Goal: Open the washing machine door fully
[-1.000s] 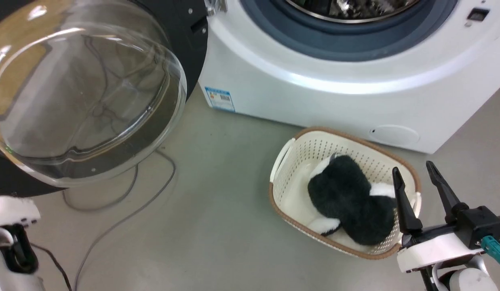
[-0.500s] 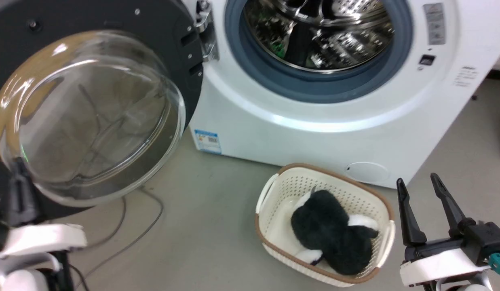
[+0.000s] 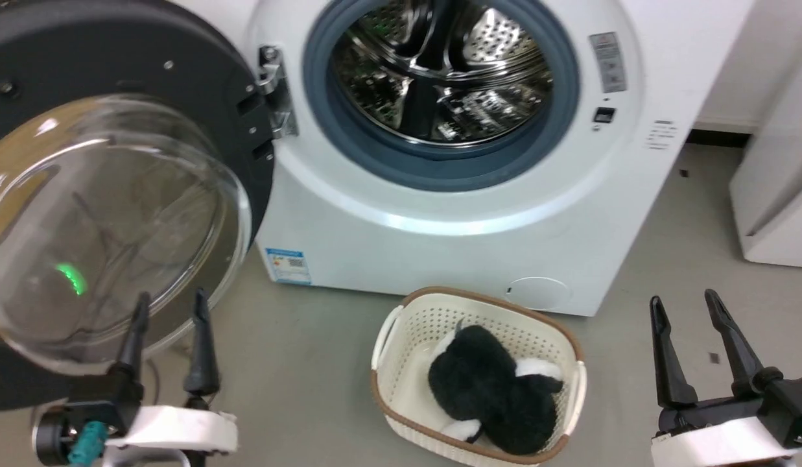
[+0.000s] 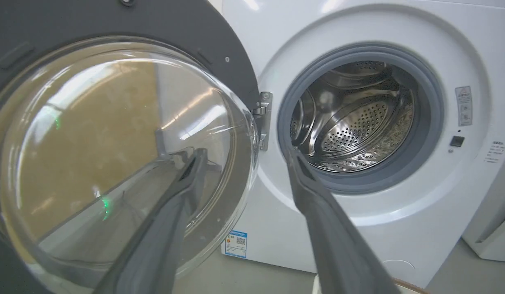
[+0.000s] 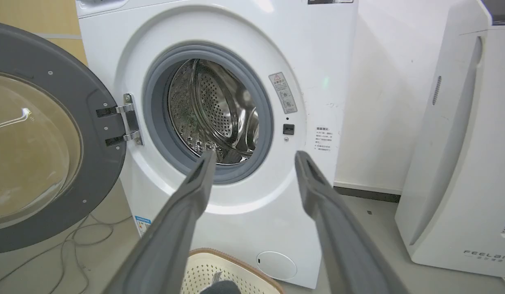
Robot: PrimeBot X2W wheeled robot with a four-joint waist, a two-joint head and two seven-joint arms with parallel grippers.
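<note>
The washing machine door [image 3: 115,78] [image 4: 113,134] [image 5: 40,139] hangs swung wide to the left of the washing machine [image 3: 439,240] [image 4: 366,228] [image 5: 244,220], its clear glass bowl [image 3: 102,227] bulging toward me. The steel drum [image 3: 439,84] and blue-grey gasket stand exposed. My left gripper [image 3: 169,301] [image 4: 244,153] is open at the lower left, just in front of the door's lower edge, touching nothing. My right gripper [image 3: 683,301] [image 5: 252,155] is open at the lower right, apart from the machine, with nothing between its fingers.
A cream basket [image 3: 401,324] [image 5: 236,261] holding a black and white plush toy [image 3: 491,395] sits on the grey floor before the machine. Cables [image 5: 76,241] lie under the door. A white FEELAIR appliance [image 3: 777,194] [image 5: 460,163] stands at the right.
The camera has tilted up, bringing the whole drum opening into view. My left gripper has opened beside the door's lower edge. The right gripper has risen, still open.
</note>
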